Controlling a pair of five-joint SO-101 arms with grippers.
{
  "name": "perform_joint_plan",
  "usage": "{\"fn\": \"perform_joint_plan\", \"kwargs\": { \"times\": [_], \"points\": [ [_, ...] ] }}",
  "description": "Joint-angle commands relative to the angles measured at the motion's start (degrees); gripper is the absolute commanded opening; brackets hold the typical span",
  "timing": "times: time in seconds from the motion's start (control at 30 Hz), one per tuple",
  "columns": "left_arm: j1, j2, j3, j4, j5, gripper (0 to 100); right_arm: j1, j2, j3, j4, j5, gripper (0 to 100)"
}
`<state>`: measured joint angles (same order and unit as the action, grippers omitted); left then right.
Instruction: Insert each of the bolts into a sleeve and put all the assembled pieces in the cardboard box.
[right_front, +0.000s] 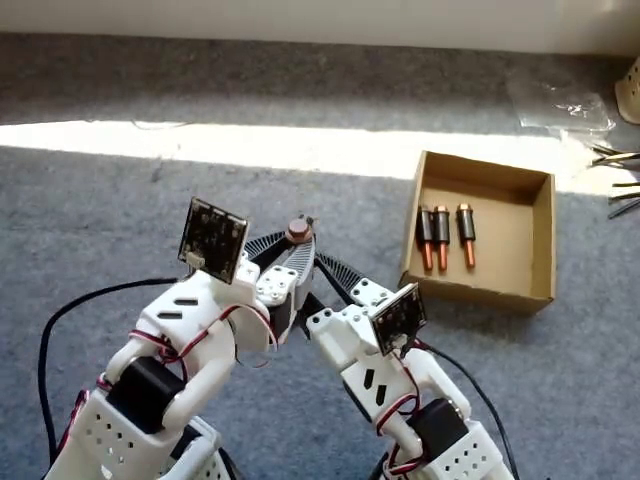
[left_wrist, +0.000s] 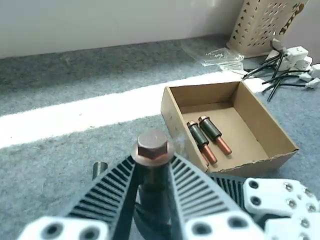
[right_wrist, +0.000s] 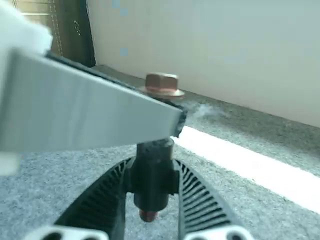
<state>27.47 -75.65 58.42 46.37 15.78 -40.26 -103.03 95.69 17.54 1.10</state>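
A copper bolt (left_wrist: 152, 145) with a hex head stands upright between the two arms at mid-table (right_front: 298, 231). My left gripper (left_wrist: 152, 167) is shut on its shank just under the head. My right gripper (right_wrist: 152, 172) is shut on a dark sleeve (right_wrist: 152, 165) around the same bolt, and the copper tip (right_wrist: 146, 215) pokes out below. The cardboard box (right_front: 538, 240) lies to the right, holding three assembled pieces (right_front: 442, 236). A short dark cylinder (left_wrist: 99, 170), possibly a loose sleeve, stands on the carpet beyond my left gripper.
Grey carpet with a sunlit strip (right_front: 250, 145) running across behind the arms. A clear plastic bag (right_front: 560, 100), black cables (right_front: 615, 160), a power strip (left_wrist: 295, 52) and a perforated basket (left_wrist: 265, 20) sit at the far right, beyond the box.
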Motion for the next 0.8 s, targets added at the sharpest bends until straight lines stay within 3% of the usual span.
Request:
{"fn": "perform_joint_plan", "kwargs": {
  "times": [0.0,0.2,0.43,0.6,0.77],
  "points": [
    [-0.9,-11.8,6.5,-7.0,-1.7,2,0.8,-0.2,6.1,-1.7,-0.3,0.4],
    [-0.9,-17.5,10.9,-8.0,-1.6,22,0.8,-0.2,6.1,-1.7,-0.3,0.4],
    [-0.9,-17.5,10.8,-8.0,-1.7,22,0.8,-0.2,6.1,-1.7,-0.3,0.4],
    [-0.9,-17.5,11.1,-8.0,-9.2,22,0.8,-0.2,6.1,-1.7,-0.3,0.4],
    [-0.9,-17.5,11.1,-8.0,-9.9,22,0.8,-0.2,6.1,-1.7,-0.3,0.4]
  ]
}}
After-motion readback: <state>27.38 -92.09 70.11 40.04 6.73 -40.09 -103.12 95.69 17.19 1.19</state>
